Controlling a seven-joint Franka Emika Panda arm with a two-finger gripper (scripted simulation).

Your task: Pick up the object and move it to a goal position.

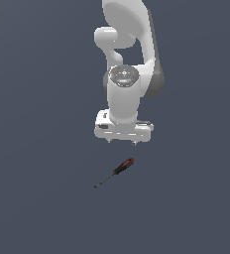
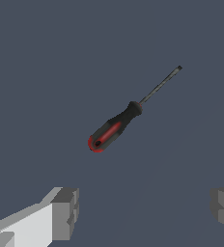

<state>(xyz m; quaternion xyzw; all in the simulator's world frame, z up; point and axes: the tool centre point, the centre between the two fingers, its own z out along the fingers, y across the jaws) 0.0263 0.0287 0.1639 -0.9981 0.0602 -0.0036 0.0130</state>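
Exterior view: my end effector [image 1: 123, 141] hangs spread and empty above the screwdriver [image 1: 118, 170], lying alone on the dark surface [image 1: 37, 198].

Wrist view's edge crops both fingers [image 2: 61, 212] — arm's [image 1: 132, 30] base unseen.

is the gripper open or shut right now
Open. In the wrist view the two fingers stand far apart with nothing between them, and the screwdriver lies flat on the surface, not yet between them.
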